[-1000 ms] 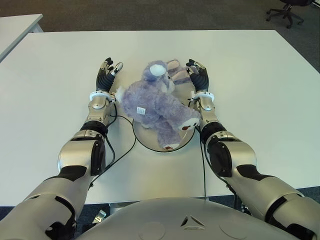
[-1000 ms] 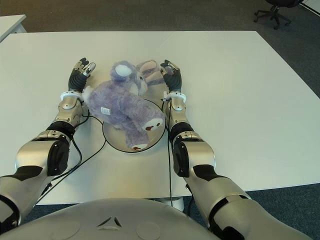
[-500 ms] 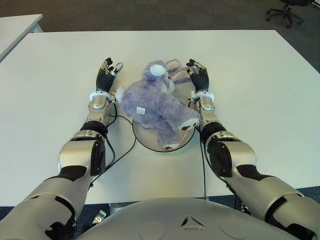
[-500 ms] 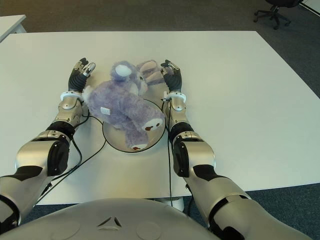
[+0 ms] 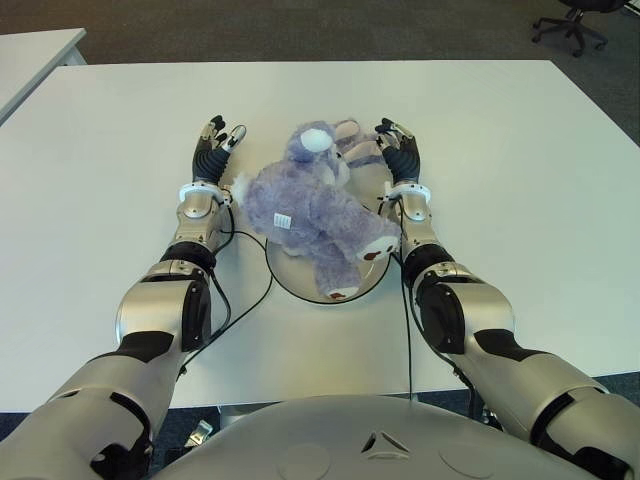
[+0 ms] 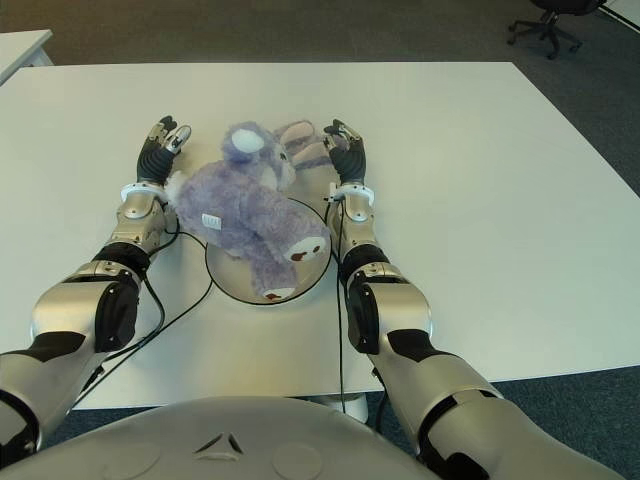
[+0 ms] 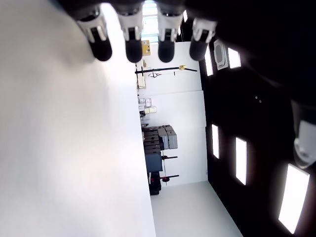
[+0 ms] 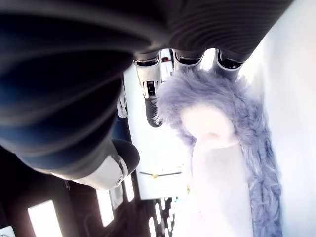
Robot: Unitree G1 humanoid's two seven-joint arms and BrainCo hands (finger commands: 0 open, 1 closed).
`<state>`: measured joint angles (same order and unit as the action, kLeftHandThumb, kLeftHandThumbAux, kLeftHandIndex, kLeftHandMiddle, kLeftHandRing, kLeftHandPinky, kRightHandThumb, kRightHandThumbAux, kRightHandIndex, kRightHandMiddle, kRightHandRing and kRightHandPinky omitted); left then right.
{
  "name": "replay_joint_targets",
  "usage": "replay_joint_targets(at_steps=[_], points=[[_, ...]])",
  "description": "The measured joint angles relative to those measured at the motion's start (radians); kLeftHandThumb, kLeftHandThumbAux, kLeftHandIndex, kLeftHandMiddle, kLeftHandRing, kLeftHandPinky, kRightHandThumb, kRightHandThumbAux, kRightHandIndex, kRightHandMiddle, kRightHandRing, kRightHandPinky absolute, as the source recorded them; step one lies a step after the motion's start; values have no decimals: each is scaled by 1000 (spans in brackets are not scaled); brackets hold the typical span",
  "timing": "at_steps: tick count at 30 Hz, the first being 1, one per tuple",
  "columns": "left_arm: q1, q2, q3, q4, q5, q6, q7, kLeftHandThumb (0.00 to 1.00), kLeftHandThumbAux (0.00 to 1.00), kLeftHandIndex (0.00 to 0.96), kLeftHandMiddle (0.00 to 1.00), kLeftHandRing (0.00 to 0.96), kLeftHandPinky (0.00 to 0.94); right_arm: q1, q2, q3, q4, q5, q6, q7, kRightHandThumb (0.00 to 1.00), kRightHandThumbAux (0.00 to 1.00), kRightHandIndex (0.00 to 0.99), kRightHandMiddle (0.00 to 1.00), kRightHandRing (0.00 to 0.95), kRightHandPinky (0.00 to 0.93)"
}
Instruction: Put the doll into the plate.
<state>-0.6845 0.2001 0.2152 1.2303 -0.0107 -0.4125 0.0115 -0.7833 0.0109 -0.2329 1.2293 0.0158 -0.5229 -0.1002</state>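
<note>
White surface [image 5: 520, 150] fills most of the frame, with dark carpet and an office chair [image 5: 575, 22] at the upper right. At centre, the doll [image 5: 310, 205] is laid across the plate [image 5: 372, 282], body and legs on it, head and ears hanging over the far rim. The left hand [image 5: 212, 148] is seen just left of the doll, fingers spread, nothing held. The right hand [image 5: 400, 152] is seen beside the ears, fingers loosely extended, apparently released. The placement is judged essentially done. Wide bare room is left on both sides for withdrawal; edges lie well away.
</note>
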Motion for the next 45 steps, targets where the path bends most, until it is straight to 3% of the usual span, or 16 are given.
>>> replay_joint_targets(at_steps=[24, 31, 45], points=[[3, 2, 3, 0, 0, -3, -12, 0, 480, 13, 83, 74, 63, 5, -34, -11, 0, -1, 0, -11, 676, 736, 397, 140, 134, 190], [4, 3, 3, 0, 0, -3, -12, 0, 474, 21, 95, 93, 106, 8, -45, -11, 0, -1, 0, -11, 676, 736, 397, 135, 131, 196], [5, 3, 4, 0, 0, -3, -12, 0, 459, 24, 102, 93, 71, 11, -58, -11, 0, -1, -2, -14, 674, 737, 397, 140, 137, 201]])
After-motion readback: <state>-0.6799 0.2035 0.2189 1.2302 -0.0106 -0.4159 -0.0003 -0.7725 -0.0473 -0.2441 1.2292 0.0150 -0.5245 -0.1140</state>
